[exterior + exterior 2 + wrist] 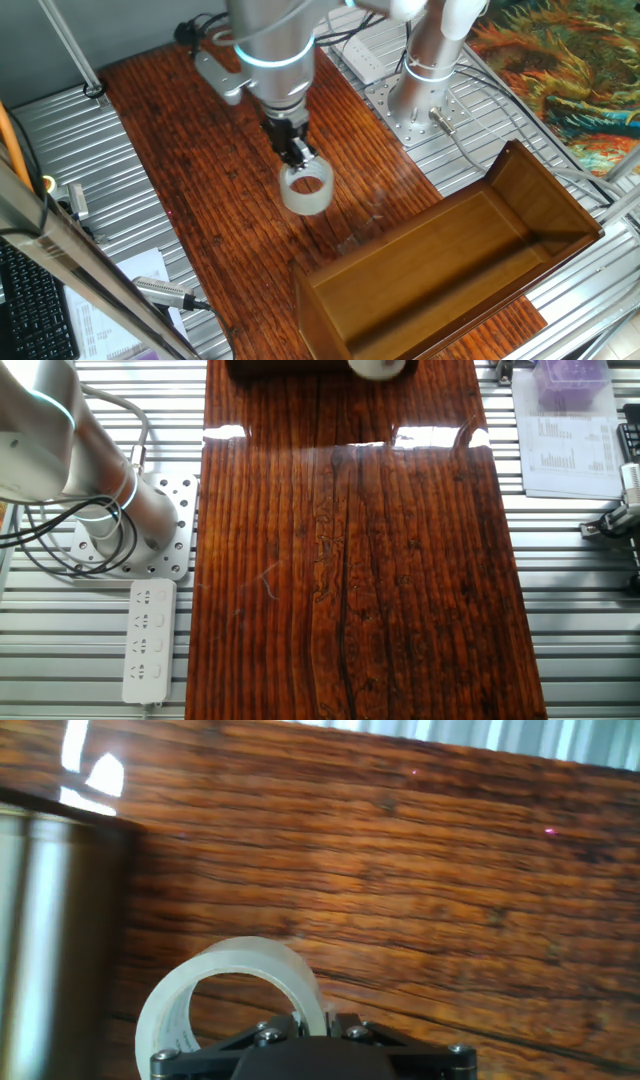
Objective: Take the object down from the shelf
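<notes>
The tape roll [306,189], a whitish translucent ring, hangs from my gripper [297,156] over the dark red-brown tabletop, left of the shelf. My gripper is shut on the ring's wall, one finger inside the hole and one outside. In the hand view the roll [225,990] sticks out ahead of my gripper [312,1017], pinched at its right side. The shelf [560,205], a medium-brown wooden box tray with raised walls, lies at the lower right; nothing shows inside it. In the other fixed view only a bit of the roll [378,366] shows at the top edge.
The arm's silver base [425,75] stands on a metal plate behind the shelf, with cables nearby. A white power strip [148,640] lies on the metal frame beside the tabletop [340,560]. Papers and a purple box [572,382] sit on the other side.
</notes>
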